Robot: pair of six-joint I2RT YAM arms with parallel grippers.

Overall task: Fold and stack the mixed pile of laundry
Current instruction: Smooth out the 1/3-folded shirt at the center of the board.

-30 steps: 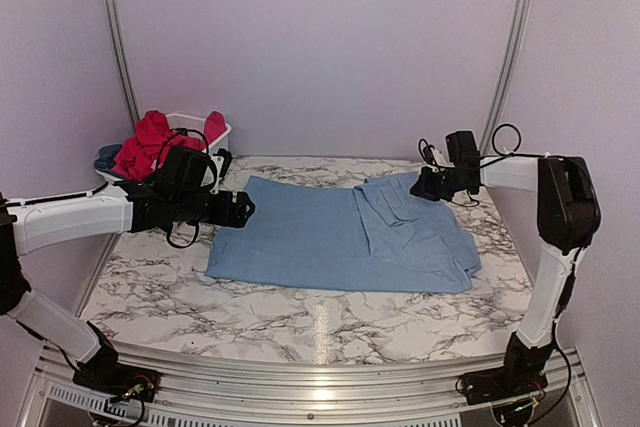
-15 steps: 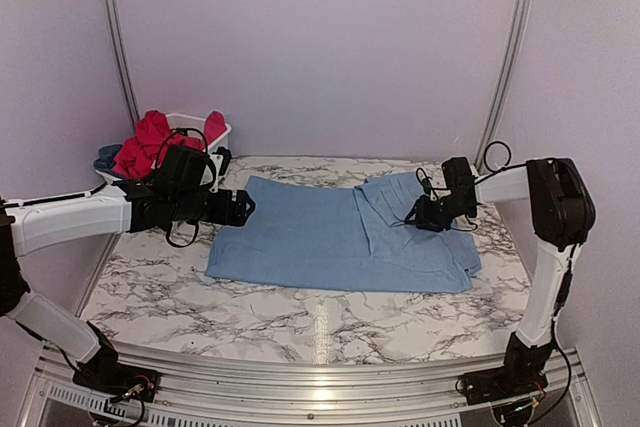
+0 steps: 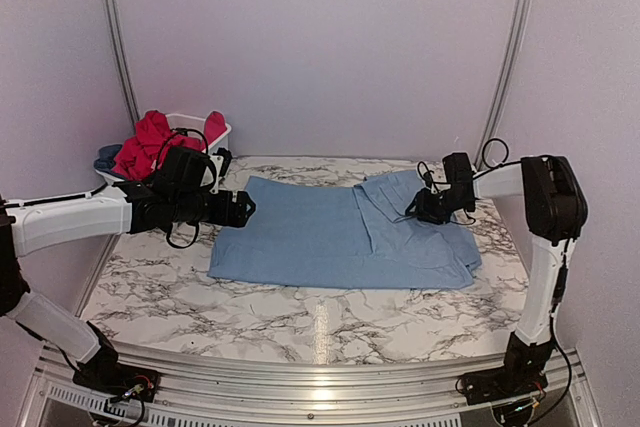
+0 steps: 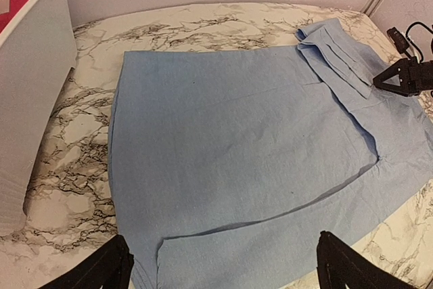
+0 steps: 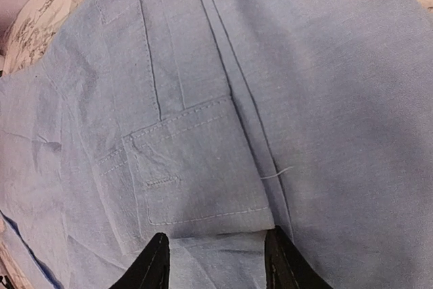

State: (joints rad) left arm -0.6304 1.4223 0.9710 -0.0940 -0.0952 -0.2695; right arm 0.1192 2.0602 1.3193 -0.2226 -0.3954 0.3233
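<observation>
While the shirt (image 3: pixel 330 237) lies flat on the surface (image 3: pixel 300 317), its sleeve (image 3: pixel 385 205) folded inward to narrow it, my right end effector (image 5: pixel 216 256) hovers part-open above that sleeve, gripping nothing. My left end effector (image 3: pixel 243 209) hangs wide open at the opposite edge. Red garments (image 3: pixel 150 139) sit in the basket (image 3: pixel 222 132).

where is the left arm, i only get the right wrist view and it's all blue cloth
Observer: The left gripper hovers at the left edge of the light blue shirt, open and holding nothing.
Operator: is more laundry waiting
Observer: Yes, a red garment and a dark blue garment are heaped in the white basket at the far left corner of the marble table.
Operator: how does the shirt lie overall
Observer: Spread flat, with its right part folded in over the body.
</observation>
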